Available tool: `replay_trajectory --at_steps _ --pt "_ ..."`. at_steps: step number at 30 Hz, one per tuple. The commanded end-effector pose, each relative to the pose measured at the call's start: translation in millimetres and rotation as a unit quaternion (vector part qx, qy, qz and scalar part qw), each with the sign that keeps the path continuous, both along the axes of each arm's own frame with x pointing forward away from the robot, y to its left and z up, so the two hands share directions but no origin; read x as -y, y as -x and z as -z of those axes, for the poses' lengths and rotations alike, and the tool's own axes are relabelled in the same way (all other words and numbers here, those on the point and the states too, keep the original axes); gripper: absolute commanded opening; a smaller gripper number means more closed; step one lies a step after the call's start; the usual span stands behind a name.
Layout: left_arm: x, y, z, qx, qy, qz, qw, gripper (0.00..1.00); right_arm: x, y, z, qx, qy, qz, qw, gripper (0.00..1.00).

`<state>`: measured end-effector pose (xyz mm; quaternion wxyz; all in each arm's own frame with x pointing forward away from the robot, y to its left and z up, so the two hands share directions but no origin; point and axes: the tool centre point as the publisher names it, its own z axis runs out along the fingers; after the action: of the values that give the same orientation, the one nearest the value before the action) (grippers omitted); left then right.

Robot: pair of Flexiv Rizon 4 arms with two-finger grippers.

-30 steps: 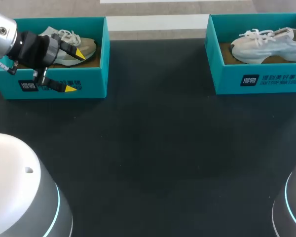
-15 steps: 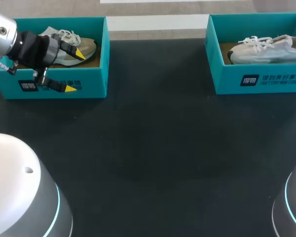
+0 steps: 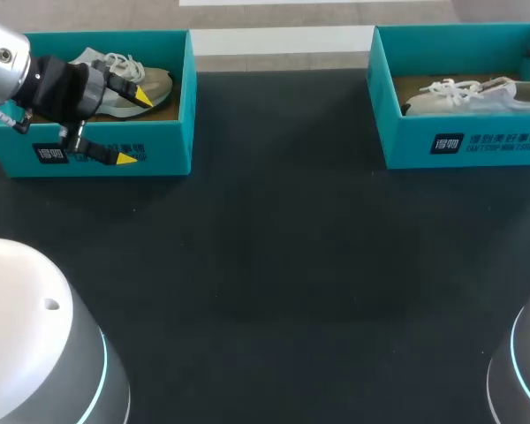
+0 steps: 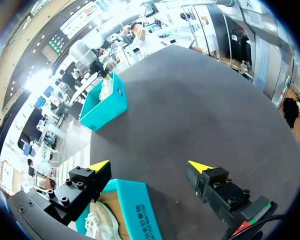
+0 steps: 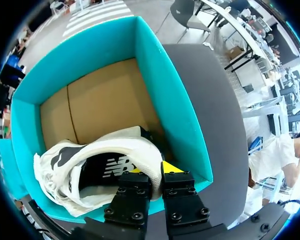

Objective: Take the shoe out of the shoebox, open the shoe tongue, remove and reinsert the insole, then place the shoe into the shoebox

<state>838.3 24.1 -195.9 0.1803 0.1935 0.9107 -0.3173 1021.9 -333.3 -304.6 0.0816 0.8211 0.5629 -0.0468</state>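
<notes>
A white shoe (image 3: 464,95) is held low inside the teal shoebox (image 3: 459,141) at the table's far right. In the right wrist view my right gripper (image 5: 150,170) is shut on the heel rim of this shoe (image 5: 90,165), which is still being lowered towards the cardboard floor of the box (image 5: 165,90). At the far left a second teal shoebox (image 3: 159,146) holds a grey-white shoe (image 3: 155,84). My left gripper (image 3: 132,127) hangs open across that box's front wall, one finger above the shoe and one outside. In the left wrist view the left gripper (image 4: 150,167) holds nothing.
The dark table top (image 3: 274,247) spreads between the two boxes. The rounded white bases of my arms (image 3: 35,344) stand at the near corners. In the left wrist view the other shoebox (image 4: 104,102) stands far across the table.
The white shoe has gone down a little further into the right shoebox. My left arm has not moved.
</notes>
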Motion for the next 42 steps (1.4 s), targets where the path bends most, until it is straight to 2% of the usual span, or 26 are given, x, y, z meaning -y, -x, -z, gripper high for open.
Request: replay_trajectory --at_steps 1,10,22,32,42 --pt "0.2 -0.1 0.5 0.000 -0.001 0.000 1.000 1.00 -1.4 -2.5 7.8 -0.007 -0.003 0.005 1.000 0.00" --pt "0.2 -0.1 0.5 0.000 -0.001 0.000 1.000 1.00 -2.4 1.7 31.1 -0.037 0.001 0.023 0.999 0.00" --pt "0.2 -0.1 0.5 0.000 -0.001 0.000 1.000 1.00 4.7 -0.5 46.8 -0.055 0.014 0.020 0.998 0.00" --pt "0.2 -0.1 0.5 0.000 -0.001 0.000 1.000 1.00 11.7 -3.7 47.3 -0.061 0.023 -0.007 0.998 0.00" --pt "0.2 -0.1 0.5 0.000 -0.001 0.000 1.000 1.00 3.9 -2.6 46.5 -0.063 0.036 -0.048 0.996 0.00"
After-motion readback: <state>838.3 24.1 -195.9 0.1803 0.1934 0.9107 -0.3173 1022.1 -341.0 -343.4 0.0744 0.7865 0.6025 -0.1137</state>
